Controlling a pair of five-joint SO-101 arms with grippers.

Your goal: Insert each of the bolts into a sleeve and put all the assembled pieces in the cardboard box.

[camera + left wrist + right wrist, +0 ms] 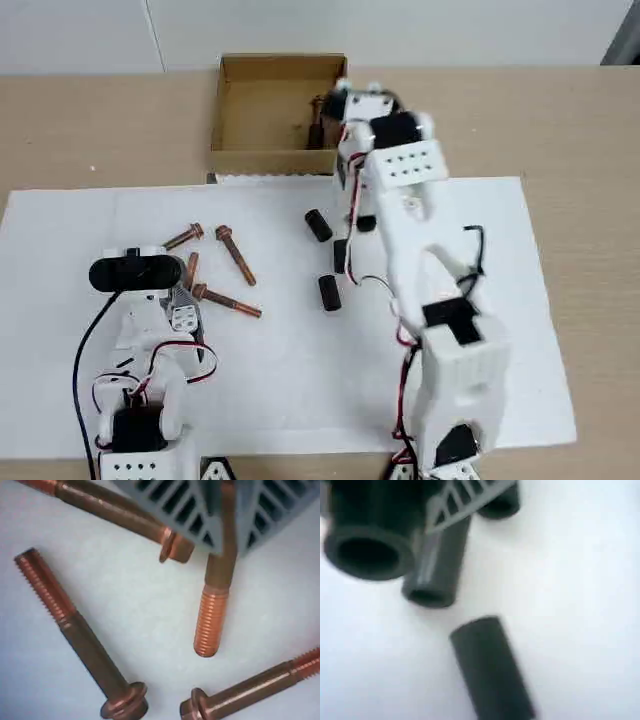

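A bolt is gripped by the shank in the jaws of the left gripper, its long axis laid along them. The sleeves are found on the paper nearer the right gripper, whose state cannot be told.

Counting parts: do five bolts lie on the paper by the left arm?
No, the left wrist view shows four copper-coloured bolts on the white paper.
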